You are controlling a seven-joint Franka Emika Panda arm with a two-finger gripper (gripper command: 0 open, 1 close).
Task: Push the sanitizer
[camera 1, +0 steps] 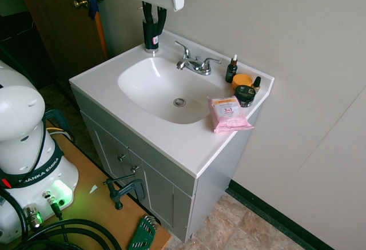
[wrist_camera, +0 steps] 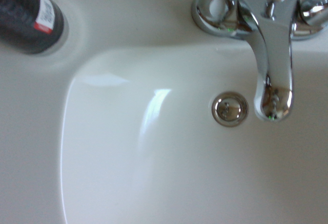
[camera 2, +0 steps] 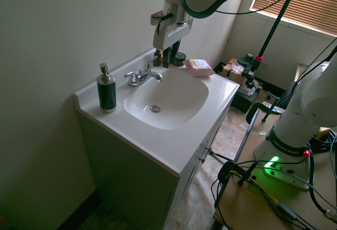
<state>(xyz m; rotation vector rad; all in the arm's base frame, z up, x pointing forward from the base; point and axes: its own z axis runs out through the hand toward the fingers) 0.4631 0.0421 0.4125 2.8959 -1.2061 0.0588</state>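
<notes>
Wrist and first exterior views show sanitizer [wrist_camera: 31, 16] label

The white arm enters from the top of both exterior views. Its tool [camera 2: 168, 57] points straight down, its 2 dark fingers [camera 2: 165, 56] slightly parted and empty.

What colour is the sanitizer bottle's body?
Dark green-black, with a silver pump head; the sanitizer shows best in the second exterior view.

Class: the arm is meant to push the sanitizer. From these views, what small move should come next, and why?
Probably a sideways shift toward the sanitizer. The hand hangs above the basin by the faucet, clear of the bottle, which stands upright at the back corner of the counter.
</notes>
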